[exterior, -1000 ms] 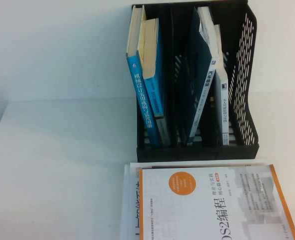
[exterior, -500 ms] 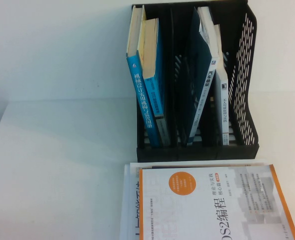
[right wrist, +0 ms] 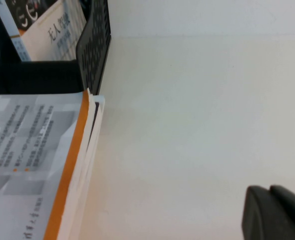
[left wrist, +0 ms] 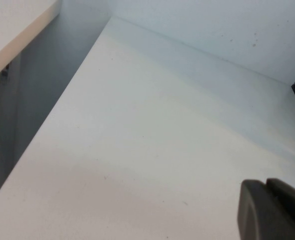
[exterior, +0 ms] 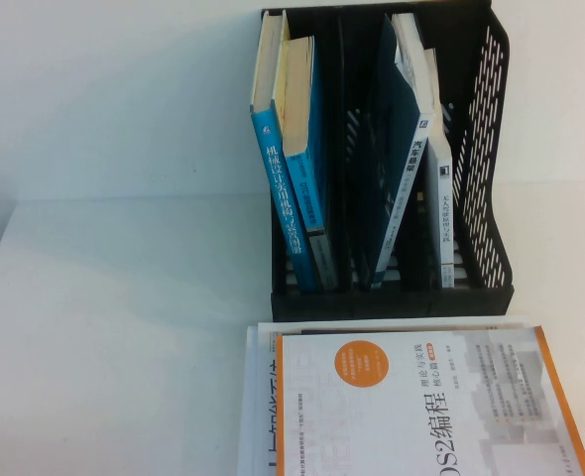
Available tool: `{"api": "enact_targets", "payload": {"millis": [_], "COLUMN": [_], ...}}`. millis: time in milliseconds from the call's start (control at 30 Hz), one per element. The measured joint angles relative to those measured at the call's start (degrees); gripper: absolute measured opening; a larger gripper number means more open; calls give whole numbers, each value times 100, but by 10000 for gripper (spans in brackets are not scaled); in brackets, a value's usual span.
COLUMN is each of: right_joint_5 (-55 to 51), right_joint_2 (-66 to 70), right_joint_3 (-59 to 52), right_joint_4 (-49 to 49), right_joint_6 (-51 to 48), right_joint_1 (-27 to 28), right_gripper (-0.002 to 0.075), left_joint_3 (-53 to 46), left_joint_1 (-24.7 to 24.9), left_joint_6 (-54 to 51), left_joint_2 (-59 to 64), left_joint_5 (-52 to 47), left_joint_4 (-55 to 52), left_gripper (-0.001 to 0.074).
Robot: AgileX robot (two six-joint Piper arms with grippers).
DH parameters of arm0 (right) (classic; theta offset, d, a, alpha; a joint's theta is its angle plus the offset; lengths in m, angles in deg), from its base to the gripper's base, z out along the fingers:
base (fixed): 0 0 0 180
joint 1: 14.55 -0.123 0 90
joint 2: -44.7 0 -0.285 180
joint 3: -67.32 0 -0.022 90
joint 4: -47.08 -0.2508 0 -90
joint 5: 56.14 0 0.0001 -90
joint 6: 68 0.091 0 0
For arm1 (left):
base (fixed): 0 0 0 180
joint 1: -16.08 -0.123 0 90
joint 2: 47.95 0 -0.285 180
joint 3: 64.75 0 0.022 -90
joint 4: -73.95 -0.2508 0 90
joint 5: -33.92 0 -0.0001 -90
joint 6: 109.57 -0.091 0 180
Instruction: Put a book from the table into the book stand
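A black book stand stands at the back right of the white table with several books upright in it: two blue ones on the left, a dark blue one and a white one in the right slots. A stack of books lies flat in front of it; the top one is white with an orange border, also in the right wrist view. Neither arm shows in the high view. My left gripper is shut, over bare table. My right gripper is shut, over the table to the right of the stack.
The stand's perforated side wall shows in the right wrist view. The table's left edge drops off beside a second surface. White wall behind the table.
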Motion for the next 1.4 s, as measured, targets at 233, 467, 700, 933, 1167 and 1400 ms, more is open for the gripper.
{"api": "enact_targets", "payload": {"millis": [233, 467, 700, 933, 1167, 1400], "right_joint_5": [0, 0, 332, 1775, 2385, 3140], "right_joint_2": [0, 0, 0, 0, 0, 0], "right_joint_3": [0, 0, -37, -42, -42, -42], "right_joint_4": [0, 78, 103, -130, -390, -409], "right_joint_6": [0, 16, 171, 493, 719, 741], "right_joint_1": [0, 0, 0, 0, 0, 0], "right_gripper": [-3, -3, -3, -3, -3, -3], "left_joint_3": [0, 0, -34, -34, -34, -34], "left_joint_1": [0, 0, 0, 0, 0, 0], "left_joint_6": [0, 0, 0, 0, 0, 72], "left_joint_2": [0, 0, 0, 0, 0, 0], "left_joint_5": [0, 23, 475, 1480, 1523, 2081], "left_joint_4": [0, -121, -61, 92, 102, 132], "left_gripper": [-2, -2, -2, -2, -2, -2]}}
